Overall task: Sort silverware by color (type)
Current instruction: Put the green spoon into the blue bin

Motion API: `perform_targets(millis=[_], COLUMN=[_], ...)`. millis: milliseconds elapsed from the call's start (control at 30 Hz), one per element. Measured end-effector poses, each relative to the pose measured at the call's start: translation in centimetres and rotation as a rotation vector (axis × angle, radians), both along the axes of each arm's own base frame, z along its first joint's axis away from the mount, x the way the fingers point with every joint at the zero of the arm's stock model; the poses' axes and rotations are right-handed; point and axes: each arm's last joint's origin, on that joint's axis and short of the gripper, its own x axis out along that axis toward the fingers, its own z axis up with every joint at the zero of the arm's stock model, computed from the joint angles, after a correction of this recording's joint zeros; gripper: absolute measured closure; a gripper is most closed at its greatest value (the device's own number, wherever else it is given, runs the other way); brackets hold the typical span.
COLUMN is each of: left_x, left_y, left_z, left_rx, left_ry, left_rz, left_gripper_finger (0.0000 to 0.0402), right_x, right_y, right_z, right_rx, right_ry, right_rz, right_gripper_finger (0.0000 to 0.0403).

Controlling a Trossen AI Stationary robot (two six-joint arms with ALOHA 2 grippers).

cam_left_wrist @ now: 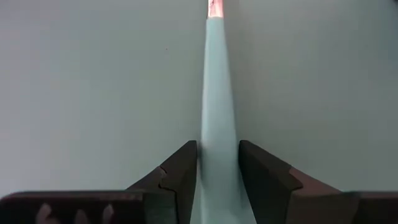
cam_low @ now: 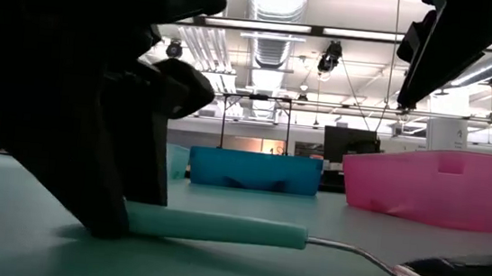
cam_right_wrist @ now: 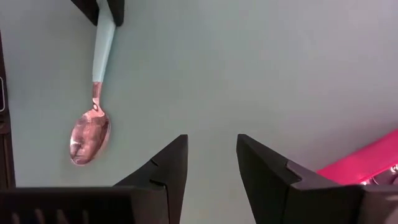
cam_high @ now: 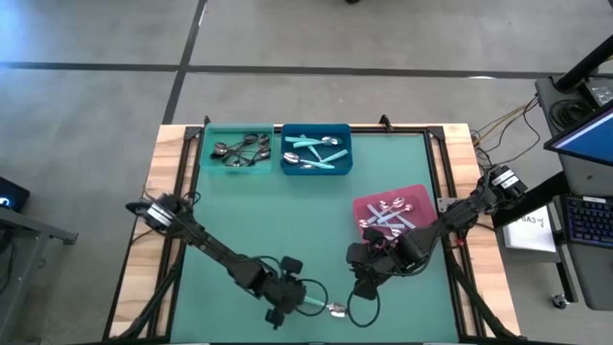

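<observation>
A spoon with a light turquoise handle (cam_high: 313, 305) and a metal bowl (cam_high: 336, 309) lies flat on the green mat near the table's near edge. My left gripper (cam_left_wrist: 217, 163) is down at the free end of the spoon's handle (cam_left_wrist: 217, 124), one finger on each side of it and a gap between them. My right gripper (cam_right_wrist: 211, 149) hangs open above the mat, to the right of the spoon (cam_right_wrist: 93, 118), with nothing between its fingers. More silverware lies in three bins farther back. My left gripper straddles the free end of the turquoise handle (cam_left_wrist: 219, 180), slanting down from the table's left with its fingers along the spoon. The handle nearly fills the gap; whether the fingers (cam_left_wrist: 180, 174) touch it, I cannot tell. The spoon (cam_low: 219, 228) lies flat on the mat.
A teal bin (cam_high: 206, 153) with dark spoons and a blue bin (cam_high: 284, 158) with turquoise-handled spoons stand at the far edge. A pink bin (cam_high: 421, 196) with silver spoons stands at the right, close behind my right arm. Bare green mat lies between them.
</observation>
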Motion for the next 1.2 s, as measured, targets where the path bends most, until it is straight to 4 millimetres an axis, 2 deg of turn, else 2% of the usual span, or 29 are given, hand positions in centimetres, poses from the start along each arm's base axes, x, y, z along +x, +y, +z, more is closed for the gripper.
perform_targets(millis=[167, 300, 500, 600, 700, 867, 967, 1067, 1200], left_x=[0.6, 0.7, 0.6, 0.2, -0.8, -3.4, -4.8, -6.3, -7.2], left_y=[-0.2, -0.1, 0.6, 1.2, 2.7, 4.9, 6.2, 7.5, 8.2], left_z=[-1.0, -0.9, 0.0, 1.2, 2.8, 7.7, 9.9, 12.2, 12.9], left_rx=[0.047, 0.024, 0.012, 0.074, 0.214, 0.365, 0.367, 0.297, 0.159], left_ry=[0.092, 0.128, 0.123, 0.085, 0.078, -0.038, -0.165, -0.341, -0.534], left_rz=[0.013, 0.074, 0.211, 0.251, 0.321, 0.546, 0.674, 0.831, 0.96], left_gripper_finger=[0.0305, 0.0339, 0.0339, 0.0339, 0.0339, 0.0339, 0.0339, 0.0339, 0.0339], right_x=[-0.1, -0.1, -0.2, -0.2, -0.2, 0.1, 0.6, 1.3, 2.7], right_y=[0.0, 0.0, 0.1, 0.1, 0.1, 0.2, 0.3, 0.1, -1.1], right_z=[0.0, 0.0, -0.1, 0.0, 0.0, 0.1, 0.5, 0.9, 1.7], right_rx=[-0.004, -0.003, 0.023, 0.035, 0.05, 0.055, 0.046, 0.004, -0.069], right_ry=[0.009, 0.011, 0.013, 0.013, 0.011, -0.034, -0.111, -0.214, -0.354], right_rz=[0.0, 0.001, -0.04, -0.061, -0.091, -0.129, -0.13, -0.16, -0.24], right_gripper_finger=[0.0271, 0.0272, 0.0281, 0.0282, 0.0279, 0.0273, 0.0268, 0.0263, 0.0254])
